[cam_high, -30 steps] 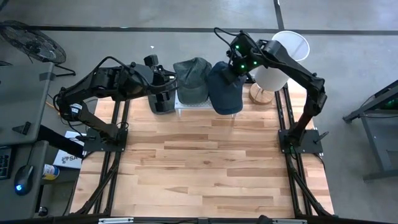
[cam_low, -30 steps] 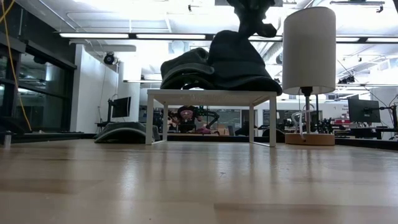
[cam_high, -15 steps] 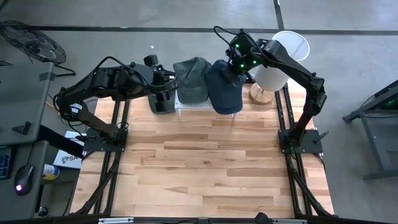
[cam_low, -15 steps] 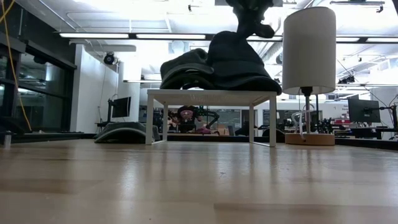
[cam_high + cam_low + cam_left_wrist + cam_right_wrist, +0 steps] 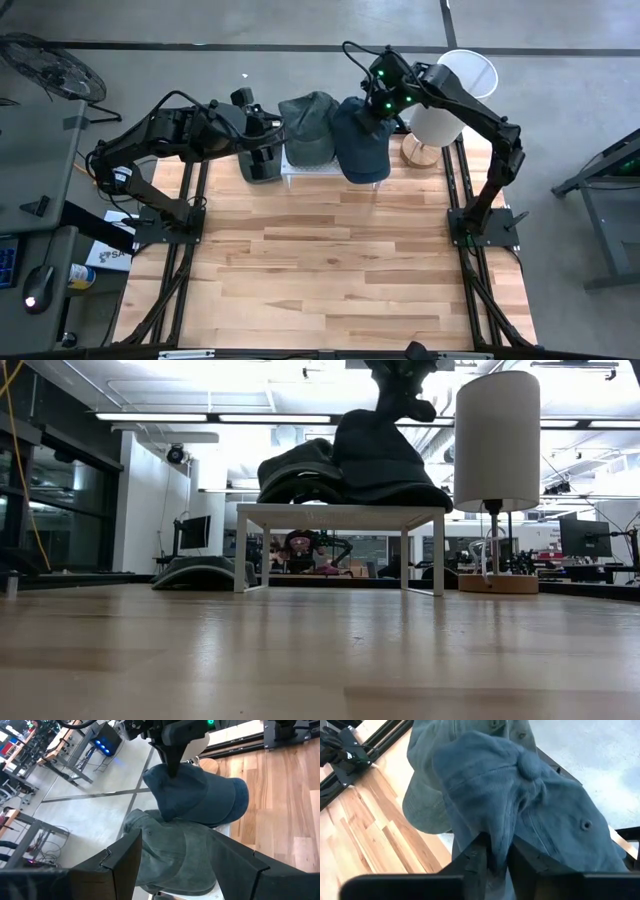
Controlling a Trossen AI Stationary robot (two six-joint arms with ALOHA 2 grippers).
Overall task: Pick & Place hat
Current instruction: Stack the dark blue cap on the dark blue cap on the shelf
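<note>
While pinched, blue hat [image 5: 520,805] fills right jaws.

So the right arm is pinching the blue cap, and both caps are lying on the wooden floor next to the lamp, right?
Not quite: the blue cap and the green cap lie on the small white table, not the wooden floor, as the low view shows. The right gripper does pinch the blue cap's fabric, beside the lamp.

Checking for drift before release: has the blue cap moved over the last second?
No. In the low view the blue cap sits in the same place on the white stand beside the lamp, with the right gripper pinching its crown.
</note>
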